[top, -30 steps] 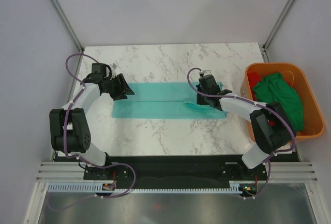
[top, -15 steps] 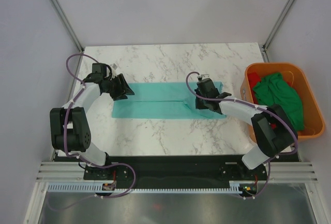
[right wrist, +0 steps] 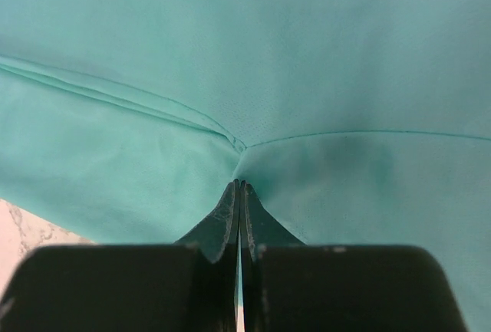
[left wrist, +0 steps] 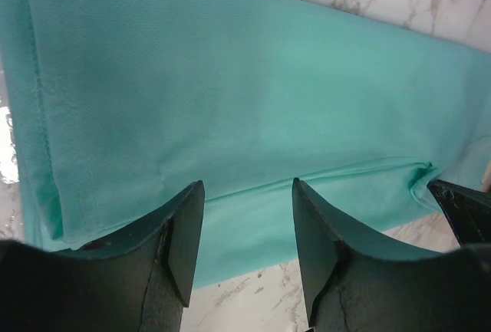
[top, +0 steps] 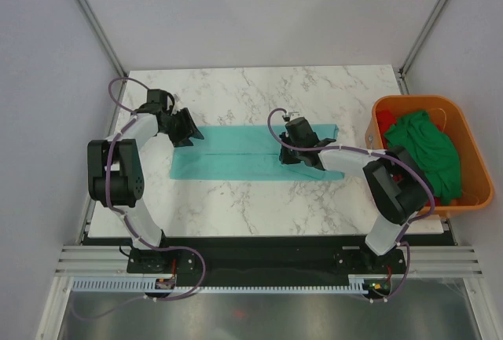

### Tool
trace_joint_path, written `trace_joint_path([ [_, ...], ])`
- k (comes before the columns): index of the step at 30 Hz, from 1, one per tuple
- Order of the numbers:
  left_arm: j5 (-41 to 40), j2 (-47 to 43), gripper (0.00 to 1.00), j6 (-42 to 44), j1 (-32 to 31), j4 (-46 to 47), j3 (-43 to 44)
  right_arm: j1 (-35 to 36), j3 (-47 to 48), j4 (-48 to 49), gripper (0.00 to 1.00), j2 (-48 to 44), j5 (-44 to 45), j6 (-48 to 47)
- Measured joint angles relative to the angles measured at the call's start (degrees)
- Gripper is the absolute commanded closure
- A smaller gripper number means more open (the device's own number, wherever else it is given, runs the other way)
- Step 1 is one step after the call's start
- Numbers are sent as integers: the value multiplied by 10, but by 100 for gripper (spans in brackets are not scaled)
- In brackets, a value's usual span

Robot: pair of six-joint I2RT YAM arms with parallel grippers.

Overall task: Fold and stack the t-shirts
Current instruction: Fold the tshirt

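Note:
The light teal t-shirt (top: pixel 232 153) lies folded into a long strip across the middle of the table; it also shows in the left wrist view (left wrist: pixel 230 79) and the right wrist view (right wrist: pixel 307 56). My left gripper (top: pixel 187 129) (left wrist: pixel 247 194) is open and empty, hovering over the strip's left end. My right gripper (top: pixel 288 153) (right wrist: pixel 240 184) is shut on a pinch of the teal cloth, which puckers at its tips, right of the strip's middle. A dark green t-shirt (top: pixel 424 148) and a red t-shirt (top: pixel 384 122) lie in the tub.
An orange plastic tub (top: pixel 469 140) stands at the table's right edge. Bare marble table (top: pixel 251 93) lies behind the strip and in front of it (top: pixel 259 206). Frame posts rise at the back corners.
My right gripper has moved left along the strip, while the strip's right end has stayed in place. My left arm has shifted slightly toward the back; its gripper stays open over the left end.

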Motion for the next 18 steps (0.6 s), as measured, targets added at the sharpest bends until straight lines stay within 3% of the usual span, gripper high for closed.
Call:
trace_joint_path([
  [11,-77,71,42,-7,1,0,22,7,-12,-6,99,14,1,1],
  [14,-83,72,42,-9,5,0,23,7,-7,-26,85,-11,16,13],
  [15,-84,73,42,-10,7,0,24,7,-4,-34,76,-26,28,25],
  [18,-84,75,43,-12,13,1,26,7,12,-68,67,-74,80,72],
])
